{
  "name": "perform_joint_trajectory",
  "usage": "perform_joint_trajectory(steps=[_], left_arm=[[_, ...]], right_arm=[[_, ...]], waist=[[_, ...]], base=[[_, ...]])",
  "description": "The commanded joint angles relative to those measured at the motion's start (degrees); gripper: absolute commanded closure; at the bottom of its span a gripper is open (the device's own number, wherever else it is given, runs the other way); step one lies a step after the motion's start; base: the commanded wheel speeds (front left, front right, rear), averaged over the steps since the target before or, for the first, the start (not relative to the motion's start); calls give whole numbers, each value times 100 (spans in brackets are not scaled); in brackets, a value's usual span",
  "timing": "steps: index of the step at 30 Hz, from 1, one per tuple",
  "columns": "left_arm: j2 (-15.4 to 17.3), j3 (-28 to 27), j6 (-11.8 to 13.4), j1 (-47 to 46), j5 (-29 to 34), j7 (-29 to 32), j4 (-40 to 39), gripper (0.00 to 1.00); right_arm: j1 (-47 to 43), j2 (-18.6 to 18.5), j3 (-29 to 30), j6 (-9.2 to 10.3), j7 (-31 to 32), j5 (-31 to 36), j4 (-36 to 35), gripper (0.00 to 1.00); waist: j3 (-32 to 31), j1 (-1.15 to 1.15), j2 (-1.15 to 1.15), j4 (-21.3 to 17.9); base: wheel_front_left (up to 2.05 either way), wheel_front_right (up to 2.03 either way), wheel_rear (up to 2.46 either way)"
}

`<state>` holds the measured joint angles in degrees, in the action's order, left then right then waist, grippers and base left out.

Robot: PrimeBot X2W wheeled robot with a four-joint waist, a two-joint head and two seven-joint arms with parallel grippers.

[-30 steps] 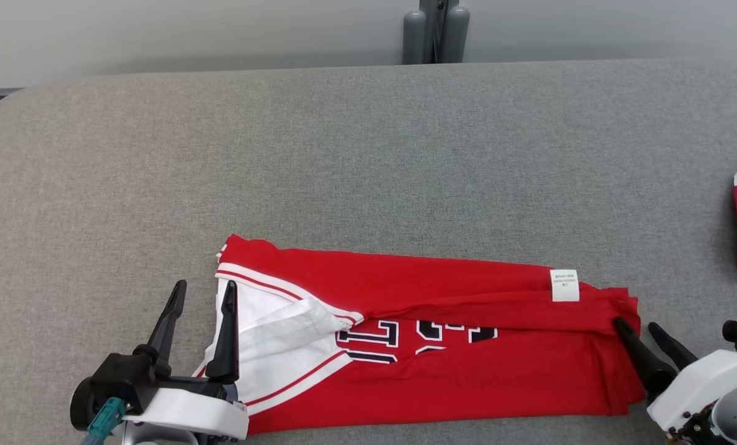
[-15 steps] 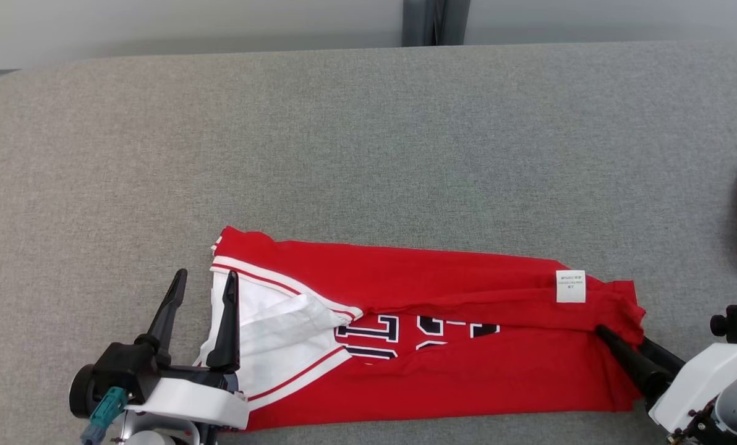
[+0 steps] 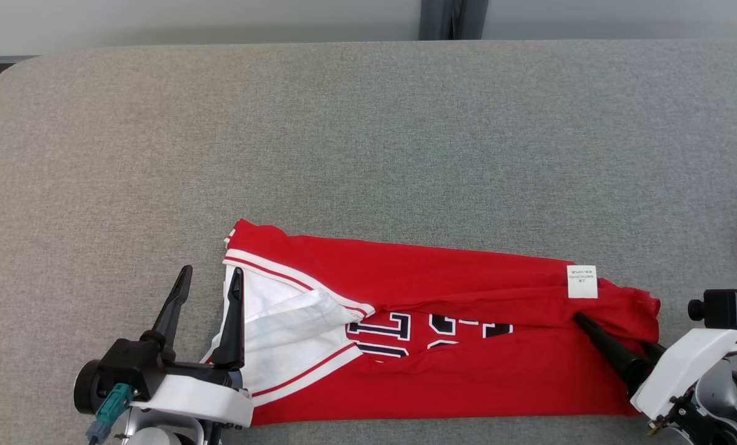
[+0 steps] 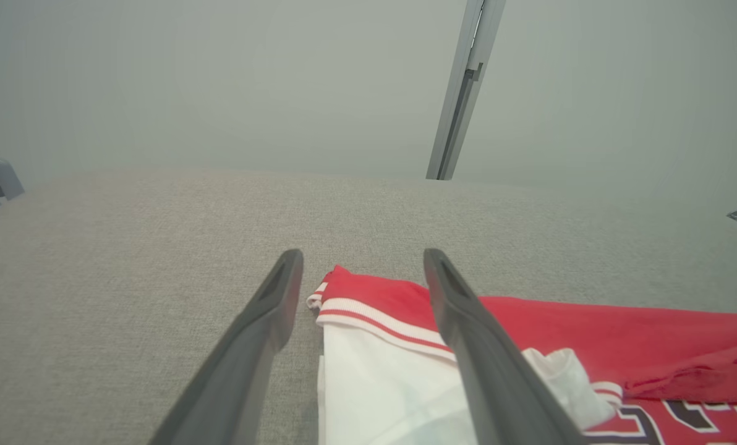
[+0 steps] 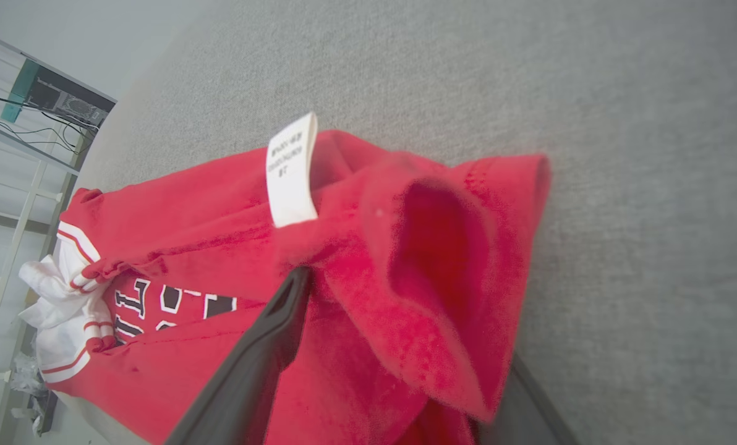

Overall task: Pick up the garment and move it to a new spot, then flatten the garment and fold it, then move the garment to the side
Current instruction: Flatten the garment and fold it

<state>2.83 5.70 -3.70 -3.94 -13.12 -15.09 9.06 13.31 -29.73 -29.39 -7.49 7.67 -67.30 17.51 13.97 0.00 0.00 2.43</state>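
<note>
Left hand (image 3: 211, 272), fingers spread, straddles the white-trimmed left end of the garment (image 3: 467, 371). Right hand (image 3: 598, 320), also apart, brackets its right hem. The garment lies near on the bench (image 3: 368, 154), folded lengthwise; cross-folding and moving aside are left. The right wrist view shows the lower finger under cloth.

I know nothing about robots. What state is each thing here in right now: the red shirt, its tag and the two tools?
Red jersey, folded lengthwise into a long strip, lying on the grey table, lettering partly showing.
White tag, exposed at the jersey's right end.
Left tool, open, fingers straddling the jersey's white-trimmed edge, gripping nothing.
Right tool, open, one finger on top of the cloth, the other beneath a loose flap.
</note>
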Motion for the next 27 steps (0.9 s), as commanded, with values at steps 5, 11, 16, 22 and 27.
perform_joint_trajectory(steps=[5, 11, 16, 22, 27], left_arm=[[21, 6, 30, -103, -29, -4, 8, 0], [19, -12, 24, -64, -41, -4, 22, 0], [20, -8, 24, -25, -52, -4, 30, 0], [20, 2, 15, -6, -71, -4, 35, 0], [21, 17, 8, -10, -80, -4, 65, 0]], right_arm=[[148, -10, -333, -2, -154, -125, 152, 73], [304, -145, -526, -2, -407, -103, 305, 100], [482, -292, -627, -1, -628, -7, 539, 100], [701, -467, -705, -1, -693, 100, 816, 100], [933, -736, -779, -1, -624, 237, 1130, 100]], waist=[[-8, 0, 0, 50], [-54, 0, 0, 63], [-98, 0, 0, 59], [-131, 0, 0, 54], [-159, 0, 0, 60]], base=[[0, 0, 0], [0, 0, 0], [0, 0, 0], [0, 0, 0], [0, 0, 0]])
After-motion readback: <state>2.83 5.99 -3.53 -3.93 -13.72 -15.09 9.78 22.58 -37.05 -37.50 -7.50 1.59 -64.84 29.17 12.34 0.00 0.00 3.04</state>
